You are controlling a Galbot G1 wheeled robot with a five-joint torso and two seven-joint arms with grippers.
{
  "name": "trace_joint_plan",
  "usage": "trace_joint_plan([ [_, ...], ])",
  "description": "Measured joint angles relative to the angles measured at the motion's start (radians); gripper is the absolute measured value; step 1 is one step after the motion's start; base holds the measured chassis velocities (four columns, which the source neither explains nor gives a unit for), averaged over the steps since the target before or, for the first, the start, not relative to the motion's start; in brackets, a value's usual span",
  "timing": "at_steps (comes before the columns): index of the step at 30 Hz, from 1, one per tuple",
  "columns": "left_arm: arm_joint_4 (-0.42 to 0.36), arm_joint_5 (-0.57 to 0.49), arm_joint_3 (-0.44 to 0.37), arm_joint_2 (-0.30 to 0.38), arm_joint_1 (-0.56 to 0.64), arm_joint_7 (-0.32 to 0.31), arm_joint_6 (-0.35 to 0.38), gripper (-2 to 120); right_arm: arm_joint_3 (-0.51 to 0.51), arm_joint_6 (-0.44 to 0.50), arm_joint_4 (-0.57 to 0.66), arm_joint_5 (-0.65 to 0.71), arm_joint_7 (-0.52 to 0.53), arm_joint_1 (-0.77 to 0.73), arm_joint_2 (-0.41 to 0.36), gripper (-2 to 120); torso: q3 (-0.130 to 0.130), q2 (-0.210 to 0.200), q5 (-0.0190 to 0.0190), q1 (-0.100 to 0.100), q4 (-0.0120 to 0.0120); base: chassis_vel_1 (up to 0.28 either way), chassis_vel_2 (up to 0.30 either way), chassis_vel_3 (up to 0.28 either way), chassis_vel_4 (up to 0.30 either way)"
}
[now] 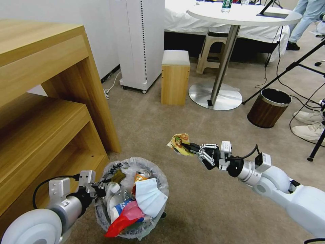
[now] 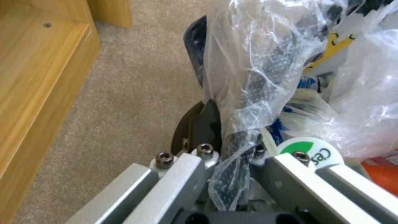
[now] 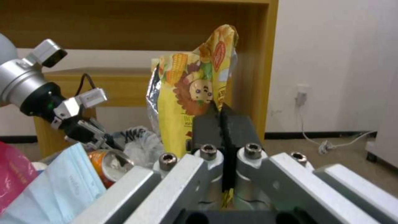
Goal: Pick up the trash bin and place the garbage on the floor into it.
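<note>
Left gripper pinching shut on the bag-lined near-left rim of the trash bin, packed with litter, beside the wooden shelf. Right gripper clamping closed on the yellow wrapper, hanging above the beige floor, just right of and beyond the bin.

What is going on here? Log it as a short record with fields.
left gripper: shut on the rim of the trash bin, holding it beside the wooden shelf
right gripper: shut on a yellow wrapper, held in the air to the right of the bin
bin contents: orange can, face mask, red wrapper
floor: beige carpet
</note>
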Motion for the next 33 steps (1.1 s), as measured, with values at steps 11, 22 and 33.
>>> trace_joint_plan([
  [11,-0.029,0.039,-0.006,-0.029,0.041,0.015,0.0,0,-0.295,-0.021,-0.029,0.035,0.004,0.325,0.071,0,0.0,0.0,0.0,0.0,0.0004,0.0,0.0,0.0,0.0],
  [22,-0.032,0.05,-0.006,-0.048,0.04,0.023,-0.002,0,-0.529,-0.032,-0.034,0.129,-0.01,0.519,0.098,0,0.0,0.0,0.0,0.0,0.0002,0.0,0.0,0.0,0.0],
  [33,-0.043,0.04,-0.013,-0.051,0.028,0.025,-0.006,0,-0.759,-0.033,-0.08,0.176,0.005,0.729,0.191,0,0.0,0.0,-0.0001,0.0,0.0002,0.0,0.0,0.0,0.0],
])
